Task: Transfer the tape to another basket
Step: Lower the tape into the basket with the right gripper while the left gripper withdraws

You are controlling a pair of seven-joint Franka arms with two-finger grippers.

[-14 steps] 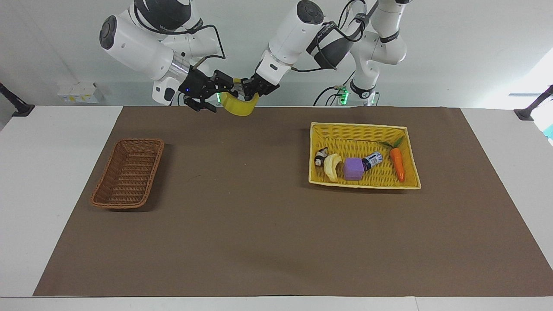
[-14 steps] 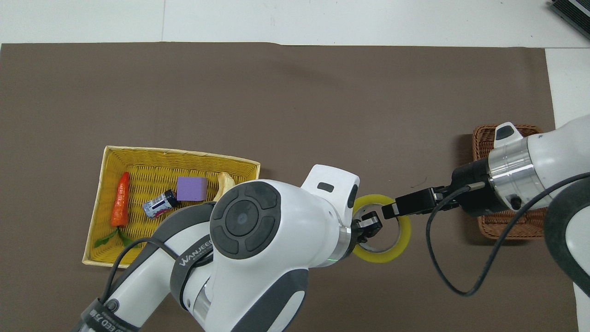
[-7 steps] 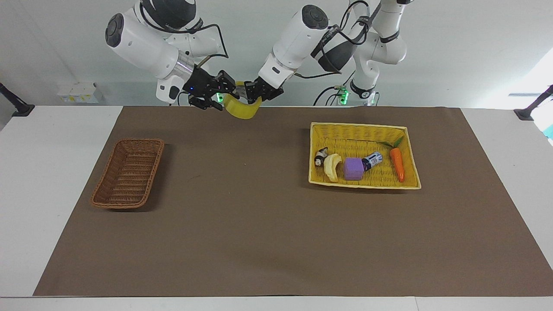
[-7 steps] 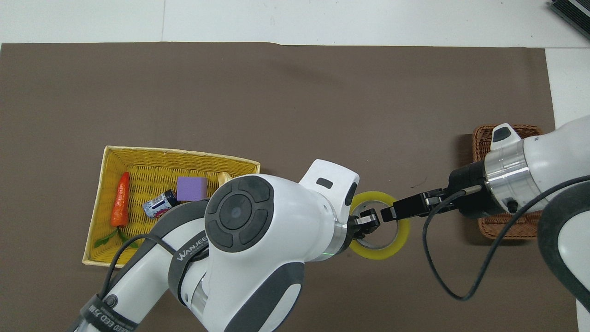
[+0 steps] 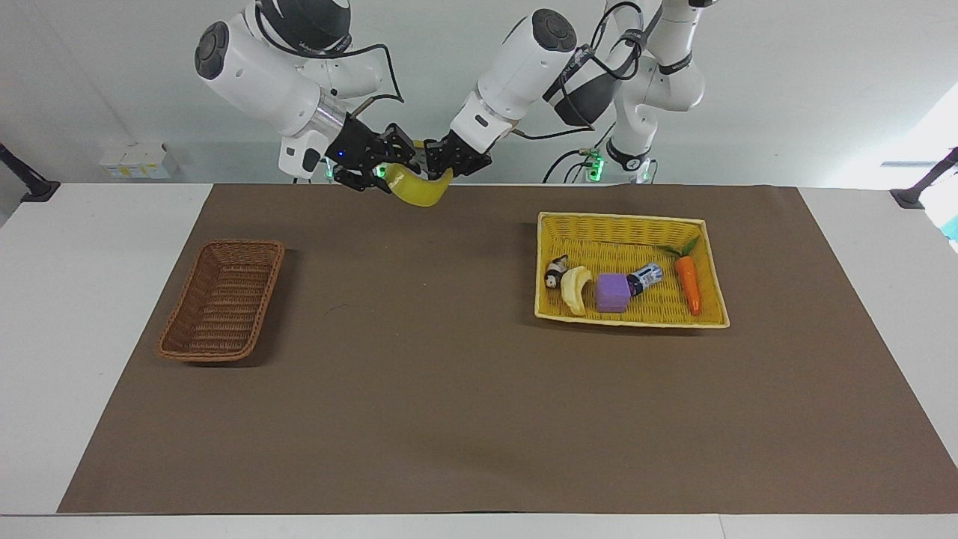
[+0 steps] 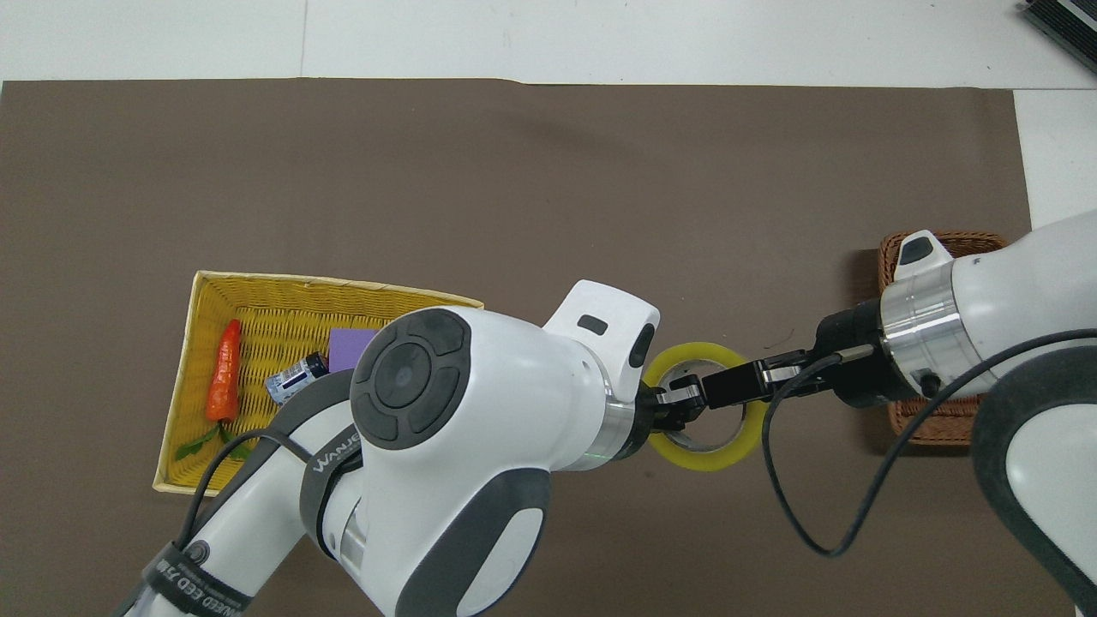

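The tape [image 5: 420,193], a yellow roll, hangs in the air over the mat's edge by the robots, between the two baskets; it also shows in the overhead view [image 6: 703,458]. My left gripper [image 5: 438,161] is shut on its rim, with a finger in the core [image 6: 677,403]. My right gripper [image 5: 385,165] is open, its jaws around the roll's rim at the right arm's end [image 6: 720,390]. The dark brown wicker basket [image 5: 221,299] sits empty at the right arm's end of the table, partly under the right arm in the overhead view [image 6: 943,420].
The yellow basket [image 5: 629,228] at the left arm's end holds a banana [image 5: 576,290], a purple block [image 5: 614,292], a small bottle [image 5: 646,278], a carrot [image 5: 688,284] and a small figure [image 5: 555,273]. A brown mat [image 5: 449,389] covers the table.
My right gripper has moved in toward the tape until its jaws are around the rim. My left gripper has lifted slightly with the tape in it.
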